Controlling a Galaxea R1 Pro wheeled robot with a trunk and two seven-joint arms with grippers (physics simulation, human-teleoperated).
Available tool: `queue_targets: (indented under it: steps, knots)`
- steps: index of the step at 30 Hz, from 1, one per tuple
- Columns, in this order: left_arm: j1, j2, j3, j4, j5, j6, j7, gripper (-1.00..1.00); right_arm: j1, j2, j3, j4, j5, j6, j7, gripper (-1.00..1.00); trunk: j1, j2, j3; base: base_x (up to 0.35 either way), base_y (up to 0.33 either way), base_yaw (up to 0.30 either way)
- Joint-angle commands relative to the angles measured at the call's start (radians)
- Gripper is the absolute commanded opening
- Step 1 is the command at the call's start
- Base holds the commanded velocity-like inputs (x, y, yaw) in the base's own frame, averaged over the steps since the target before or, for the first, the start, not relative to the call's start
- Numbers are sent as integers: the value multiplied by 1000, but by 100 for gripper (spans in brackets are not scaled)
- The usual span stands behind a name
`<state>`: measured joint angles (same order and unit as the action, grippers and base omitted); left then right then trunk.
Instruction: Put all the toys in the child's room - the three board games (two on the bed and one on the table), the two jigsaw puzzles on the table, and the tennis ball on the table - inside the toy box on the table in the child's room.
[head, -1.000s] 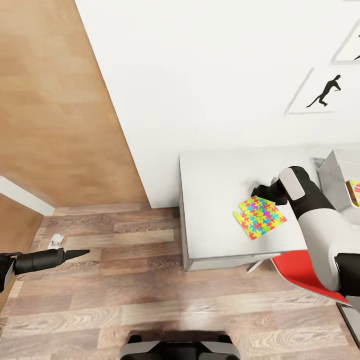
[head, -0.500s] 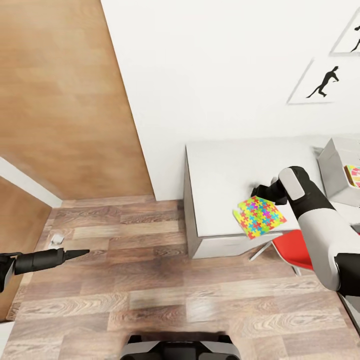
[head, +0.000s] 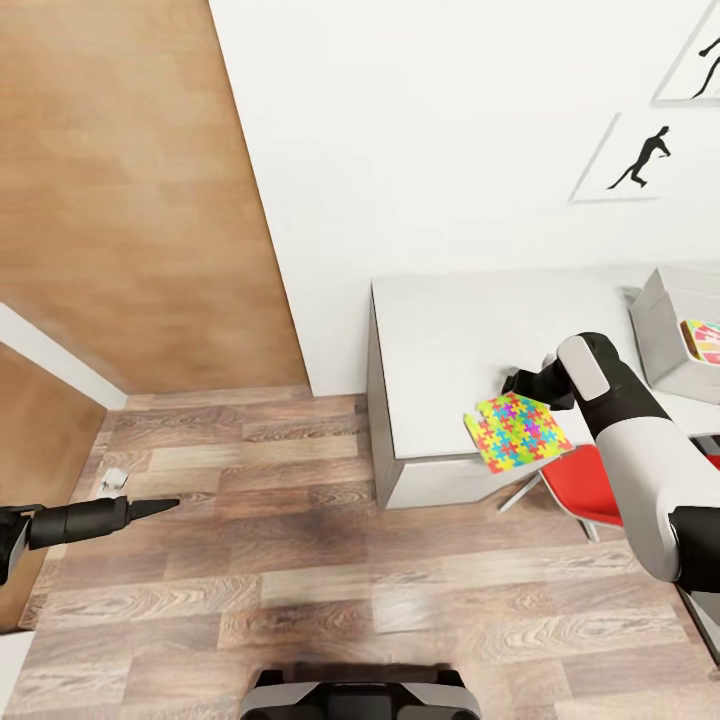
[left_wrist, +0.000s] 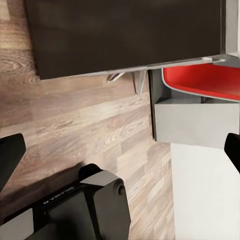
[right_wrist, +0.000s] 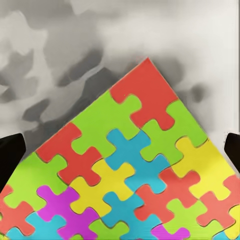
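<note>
A multicoloured jigsaw puzzle (head: 517, 432) hangs over the near edge of the pale table (head: 440, 340), with my right gripper (head: 522, 392) shut on its upper edge. In the right wrist view the puzzle (right_wrist: 130, 170) spans the gap between the two dark fingertips (right_wrist: 10, 152), with the grey tabletop behind it. The light grey toy box (head: 668, 312) stands on the table at the far right with a colourful flat toy (head: 704, 338) inside. My left gripper (head: 165, 505) is held out low over the wood floor, open and empty (left_wrist: 122, 150).
A brown wooden door (head: 130, 200) stands open at the left. A red chair (head: 590, 492) sits under the table's near edge, below my right arm. A small white object (head: 113, 480) lies on the floor by the left gripper. Baseball-player prints (head: 640, 160) hang on the white wall.
The whole view has shifted, so the table and toy box sit differently in the picture. The puzzle stays in the right gripper and both arms keep their pose.
</note>
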<state>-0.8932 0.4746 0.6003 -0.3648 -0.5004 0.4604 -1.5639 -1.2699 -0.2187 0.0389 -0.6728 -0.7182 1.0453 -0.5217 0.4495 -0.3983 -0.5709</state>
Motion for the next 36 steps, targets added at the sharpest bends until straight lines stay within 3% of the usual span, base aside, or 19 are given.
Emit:
queue_targets:
  steps: [1, 25, 36]
  knots:
    - [-1, -1, 7, 0, -10, 11, -7, 100, -1, -1, 4, -1, -10, 2, -9, 100, 0, -2, -1, -31, 0, 0]
    - [-1, -1, 7, 0, -10, 11, -7, 100, -1, -3, 4, -6, -10, 2, -13, 100, 0, -2, -1, -37, 33, 0]
    - [-1, -1, 7, 0, -10, 11, -7, 100, -1, -5, -5, -119, -12, 2, -14, 100, 0, -2, -1, 0, 1, 0]
